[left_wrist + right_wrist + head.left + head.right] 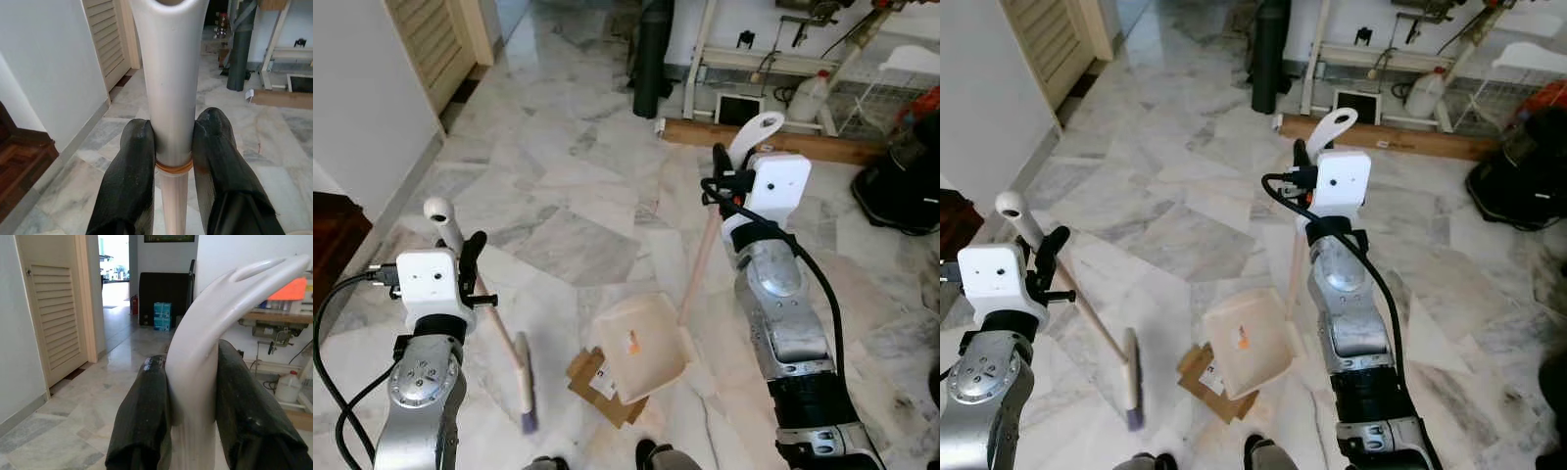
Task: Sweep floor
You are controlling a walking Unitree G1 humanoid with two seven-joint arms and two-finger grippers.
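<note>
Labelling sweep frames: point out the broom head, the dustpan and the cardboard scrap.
broom head (pixel 525 384), left eye view, on the pale block above the bristles.
dustpan (pixel 641 351), left eye view, on the inside of the pan.
cardboard scrap (pixel 590 376), left eye view, on the brown flap left of the pan.

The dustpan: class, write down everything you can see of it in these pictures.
The dustpan is cream plastic, a square open tray on a long pale pole ending in a white looped grip. The tray rests on the marble floor, its opening facing the broom, partly over a piece of brown cardboard. The right end effector is closed around the grip, holding the pole leaning.
</note>
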